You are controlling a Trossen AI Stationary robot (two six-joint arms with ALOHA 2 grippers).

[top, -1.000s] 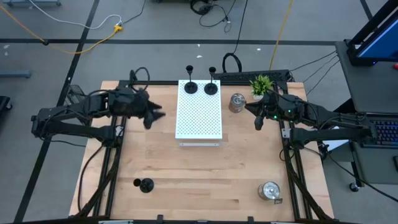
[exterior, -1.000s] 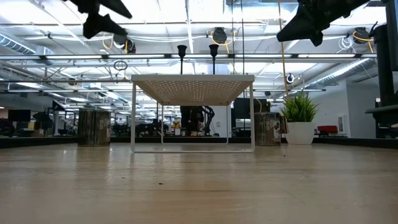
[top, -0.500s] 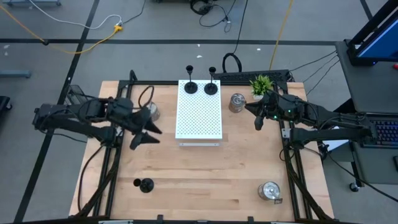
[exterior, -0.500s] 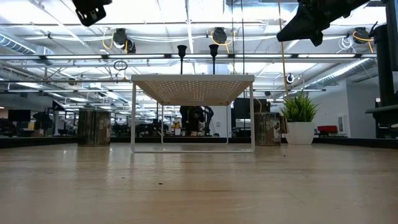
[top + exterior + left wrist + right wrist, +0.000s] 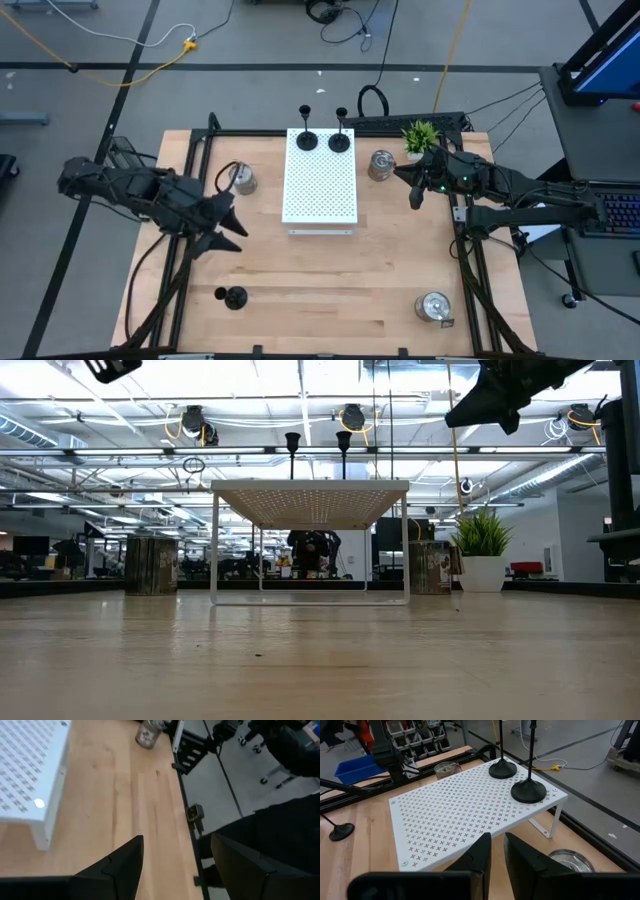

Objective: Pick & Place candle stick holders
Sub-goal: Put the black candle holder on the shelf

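Note:
Two black candle stick holders (image 5: 307,140) (image 5: 340,142) stand on their round bases at the far end of the white perforated board (image 5: 320,190). A third black one (image 5: 232,296) stands on the table at the near left. Three silver-glass holders sit on the table: left of the board (image 5: 241,179), right of it (image 5: 381,165), and near right (image 5: 433,306). My left gripper (image 5: 224,226) hovers open and empty between the left silver holder and the near black one. My right gripper (image 5: 408,186) hangs empty beside the right silver holder, its fingers a narrow gap apart (image 5: 497,845).
A small green potted plant (image 5: 420,135) stands at the far right corner behind my right gripper. Black rails (image 5: 470,280) run along the table's left and right sides. Bare wood lies in the table's near middle (image 5: 330,290).
My left gripper has gone from beside the board's left side, above the left silver holder, toward the table's near edge and a little left, turning as it went. It has stayed open. The silver holder stands uncovered where it was.

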